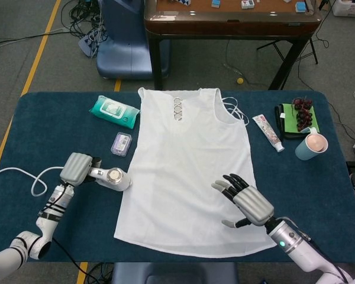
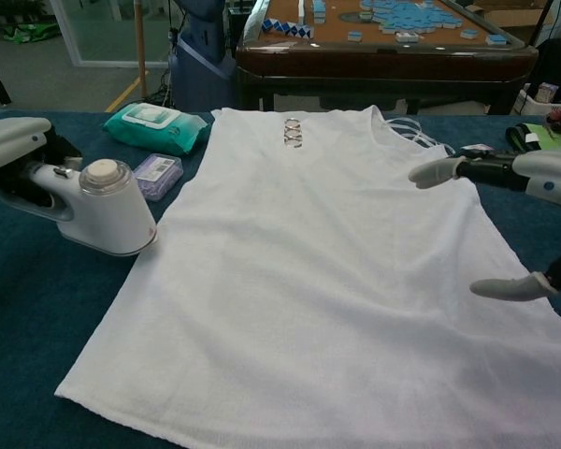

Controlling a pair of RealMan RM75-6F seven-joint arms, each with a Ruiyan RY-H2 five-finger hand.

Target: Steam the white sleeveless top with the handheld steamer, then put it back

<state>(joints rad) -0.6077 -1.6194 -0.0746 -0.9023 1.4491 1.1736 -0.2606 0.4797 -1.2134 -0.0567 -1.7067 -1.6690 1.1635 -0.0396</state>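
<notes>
Steamer at the top's left edge, your right hand up and open

Your left hand (image 1: 77, 168) holds the steamer (image 1: 112, 177), which is at 9 o'clock of the white top (image 1: 192, 171), just at its side. Your right hand (image 1: 248, 201) hovers over the top at 5 o'clock, fingers wide, holding nothing. Watch the white cord (image 1: 21, 174) by your left arm: it could snag and tip the steamer. The small box (image 1: 122, 143) sits close at 12 o'clock and could get bumped. The head view shows the cord; the chest view does not, but it shows the steamer's flat bottom just above the table.
</notes>
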